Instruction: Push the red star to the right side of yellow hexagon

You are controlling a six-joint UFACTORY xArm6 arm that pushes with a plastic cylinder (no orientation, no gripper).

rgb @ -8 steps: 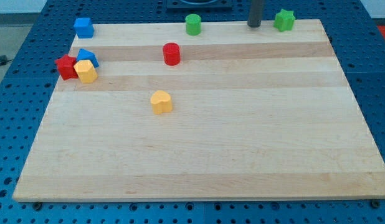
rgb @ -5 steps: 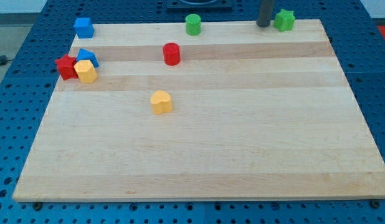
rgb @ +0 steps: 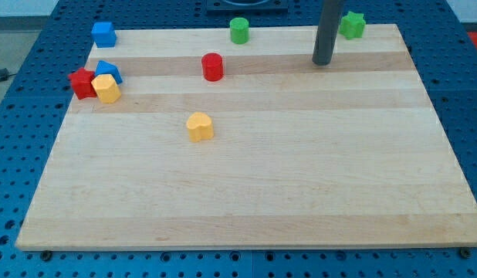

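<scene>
The red star lies at the board's left edge, touching the left side of the yellow hexagon. A blue block sits just above the hexagon, touching it. My tip rests on the board near the view's top right, far to the right of the red star and the hexagon. It stands below and to the left of the green star.
A blue cube sits at the top left corner. A green cylinder is at the top edge, a red cylinder below it, and a yellow heart-like block near the board's middle.
My tip has moved toward the view's bottom, away from the top edge beside the green star and onto the board. No block has moved.
</scene>
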